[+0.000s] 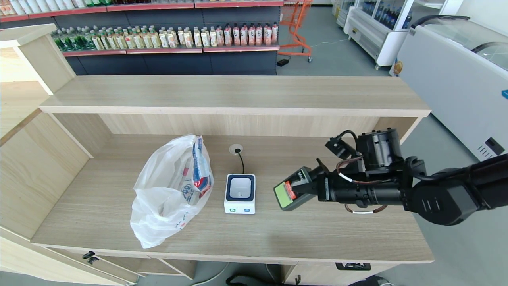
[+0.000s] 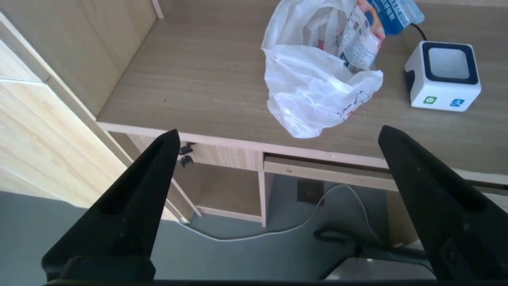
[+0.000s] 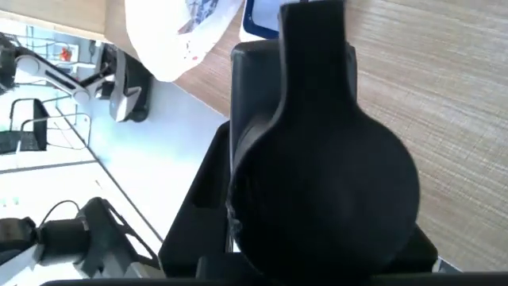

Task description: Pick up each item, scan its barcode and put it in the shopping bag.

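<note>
While your right tool [image 1: 306,183] clamps the box [image 1: 287,193] beside the scanner [image 1: 240,190], your left tool [image 2: 279,132], spread apart, hangs seemingly beyond the desk's [image 2: 198,87] front edge.

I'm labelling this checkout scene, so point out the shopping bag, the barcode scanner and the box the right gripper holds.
shopping bag [image 1: 158,206]: head view, its white crumpled side.
barcode scanner [image 1: 240,187]: head view, its scan window.
box [image 1: 283,195]: head view, its green end face.

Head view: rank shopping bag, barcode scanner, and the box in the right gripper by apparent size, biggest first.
1. shopping bag, clearly largest.
2-3. scanner and dark box look alike; the box is held up nearer the camera, so no ranking.
</note>
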You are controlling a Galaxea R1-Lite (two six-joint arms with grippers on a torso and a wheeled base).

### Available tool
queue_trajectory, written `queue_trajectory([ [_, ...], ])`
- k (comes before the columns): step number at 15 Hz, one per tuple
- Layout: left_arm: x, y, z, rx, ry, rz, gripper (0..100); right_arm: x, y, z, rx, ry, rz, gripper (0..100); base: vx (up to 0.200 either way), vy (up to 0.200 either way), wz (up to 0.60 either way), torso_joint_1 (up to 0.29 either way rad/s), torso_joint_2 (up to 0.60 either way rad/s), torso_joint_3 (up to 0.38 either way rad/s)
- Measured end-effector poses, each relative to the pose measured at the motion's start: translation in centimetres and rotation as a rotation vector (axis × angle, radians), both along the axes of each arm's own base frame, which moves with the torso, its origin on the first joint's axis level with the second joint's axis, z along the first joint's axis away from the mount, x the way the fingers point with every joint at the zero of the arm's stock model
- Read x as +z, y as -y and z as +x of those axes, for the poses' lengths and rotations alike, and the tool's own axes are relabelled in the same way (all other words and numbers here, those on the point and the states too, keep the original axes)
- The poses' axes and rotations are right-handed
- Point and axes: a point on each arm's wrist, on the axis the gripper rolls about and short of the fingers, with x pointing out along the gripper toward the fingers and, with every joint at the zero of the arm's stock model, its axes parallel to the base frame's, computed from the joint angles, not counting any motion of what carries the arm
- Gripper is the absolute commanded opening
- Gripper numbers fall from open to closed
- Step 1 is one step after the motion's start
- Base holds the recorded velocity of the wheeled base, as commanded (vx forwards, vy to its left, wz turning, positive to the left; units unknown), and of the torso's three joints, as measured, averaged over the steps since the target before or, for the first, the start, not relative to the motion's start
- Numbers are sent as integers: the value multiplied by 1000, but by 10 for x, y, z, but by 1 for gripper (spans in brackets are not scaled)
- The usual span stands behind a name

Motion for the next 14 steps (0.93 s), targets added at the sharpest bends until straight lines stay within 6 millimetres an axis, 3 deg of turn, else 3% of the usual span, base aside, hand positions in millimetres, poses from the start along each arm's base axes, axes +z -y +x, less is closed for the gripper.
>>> queue_trajectory([
  [5,0,0,0,0,0,0,100,-20,-26,21,11,33,-47,0,0,0,0,0,0,0],
  [14,0,0,0,0,0,0,100,-40,-44,43,21,47,-34,0,0,0,0,0,0,0],
])
